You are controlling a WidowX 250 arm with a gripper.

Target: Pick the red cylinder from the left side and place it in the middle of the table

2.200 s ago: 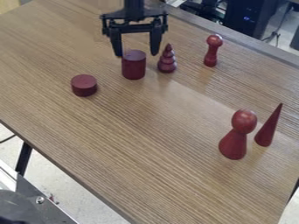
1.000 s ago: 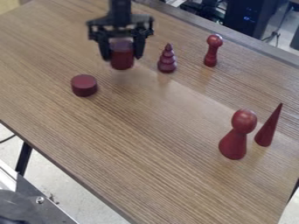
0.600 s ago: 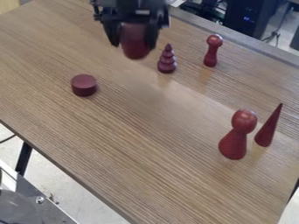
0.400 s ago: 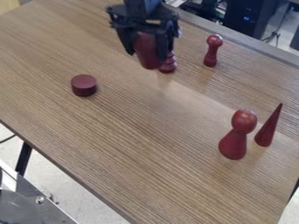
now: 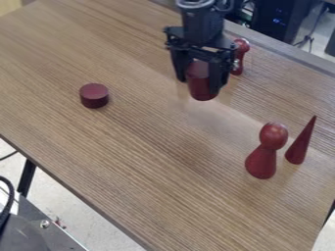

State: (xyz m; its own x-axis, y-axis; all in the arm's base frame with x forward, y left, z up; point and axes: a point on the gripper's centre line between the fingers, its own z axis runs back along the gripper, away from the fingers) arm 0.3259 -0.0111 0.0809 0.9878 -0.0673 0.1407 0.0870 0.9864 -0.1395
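The gripper (image 5: pixel 198 82) hangs over the upper middle of the wooden table (image 5: pixel 137 142), shut on the tall red cylinder (image 5: pixel 202 88). Its two fingers stand on either side of the cylinder, whose lower end sticks out below them. A faint shadow lies on the wood beneath, and the cylinder is held up off the surface, slightly tilted.
A short dark red disc (image 5: pixel 94 95) sits at the left. Behind the gripper at the right stands a round-topped pin (image 5: pixel 241 56). Farther right and lower are a large round-headed pawn (image 5: pixel 264 152) and a slim cone (image 5: pixel 301 142).
From beside the ringed piece, the cylinder was gripped and lifted. The gripper has since carried it right and down the view, now covering the ringed piece and part of the pin.
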